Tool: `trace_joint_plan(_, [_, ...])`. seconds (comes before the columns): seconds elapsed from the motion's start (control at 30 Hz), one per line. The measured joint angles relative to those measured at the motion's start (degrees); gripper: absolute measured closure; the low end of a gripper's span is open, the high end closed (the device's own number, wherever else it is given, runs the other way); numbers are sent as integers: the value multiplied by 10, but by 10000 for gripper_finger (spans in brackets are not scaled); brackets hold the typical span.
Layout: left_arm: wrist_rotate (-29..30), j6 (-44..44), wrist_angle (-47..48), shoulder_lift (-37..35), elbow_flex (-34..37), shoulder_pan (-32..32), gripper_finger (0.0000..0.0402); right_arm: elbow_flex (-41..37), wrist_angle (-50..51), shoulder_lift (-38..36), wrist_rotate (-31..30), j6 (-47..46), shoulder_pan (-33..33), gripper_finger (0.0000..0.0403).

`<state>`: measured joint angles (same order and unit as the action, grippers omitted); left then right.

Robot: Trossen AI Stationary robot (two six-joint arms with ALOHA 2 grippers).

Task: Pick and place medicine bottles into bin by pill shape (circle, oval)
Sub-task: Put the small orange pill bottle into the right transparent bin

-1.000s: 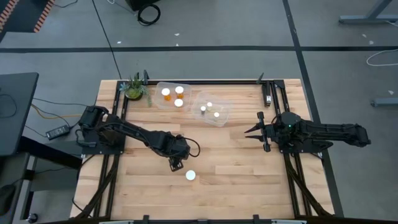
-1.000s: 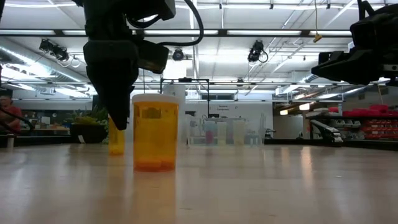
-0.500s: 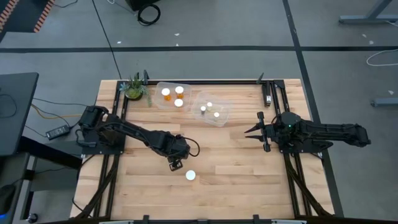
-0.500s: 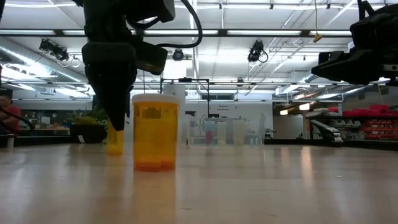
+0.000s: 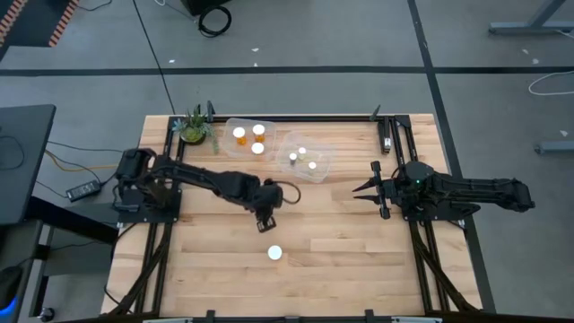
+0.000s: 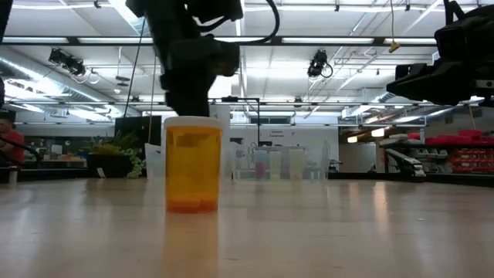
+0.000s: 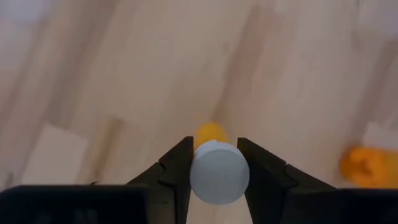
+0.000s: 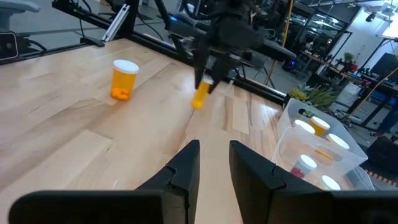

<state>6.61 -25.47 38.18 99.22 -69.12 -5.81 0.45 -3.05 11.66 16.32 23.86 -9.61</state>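
My left gripper (image 5: 266, 221) is over the table's middle, shut on a small orange pill bottle (image 8: 201, 96) with a white cap (image 7: 219, 172), held above the wood. A bigger orange bottle (image 5: 274, 253) with a white cap stands upright on the table near the front; it also shows in the low view (image 6: 193, 164) and the right wrist view (image 8: 124, 79). My right gripper (image 5: 360, 193) is open and empty at the table's right side, its fingers pointing toward the left edge. My left gripper pinches the small bottle by the rim of its white cap (image 7: 194, 177), one finger on each side. The fingers (image 7: 177, 168) come from above, pointing down. The orange body (image 7: 210, 132) hangs below the fingers, slightly tilted and clear of the table.
Two clear bins stand at the far middle: one (image 5: 235, 146) holds bigger white-capped bottles, the other (image 5: 321, 169) holds small ones. A potted plant (image 5: 195, 128) stands at the far left corner. Bare wood lies between the arms and along the front.
My left gripper has risen and gone toward the table's far edge and a little right, after closing on the small bottle. The bottle, which stood on the table beside the bigger one, is now lifted clear. The bigger bottle has stayed in place.
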Motion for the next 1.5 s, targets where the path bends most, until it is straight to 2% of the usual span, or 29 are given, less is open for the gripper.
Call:
trace_joint_plan(0.23, [3, 73, -72, 0, 0, 59, 261, 0, 0, 0, 0, 0, 0, 310])
trace_joint_plan(0.57, [8, 139, -240, 0, 0, 134, 277, 0, 0, 0, 0, 0, 0, 310])
trace_joint_plan(0.8, [7, 148, -319, 6, 0, 161, 263, 0, 0, 0, 0, 0, 0, 310])
trace_joint_plan(1.0, [6, 160, -392, 34, -1, 164, 277, 0, 0, 0, 0, 0, 0, 310])
trace_joint_plan(1.3, [7, 169, -392, 76, 0, 190, 267, 0, 0, 2, 0, 0, 0, 310])
trace_joint_plan(1.5, [-10, 157, -391, 77, 0, 202, 277, 0, 0, 2, 0, 0, 0, 310])
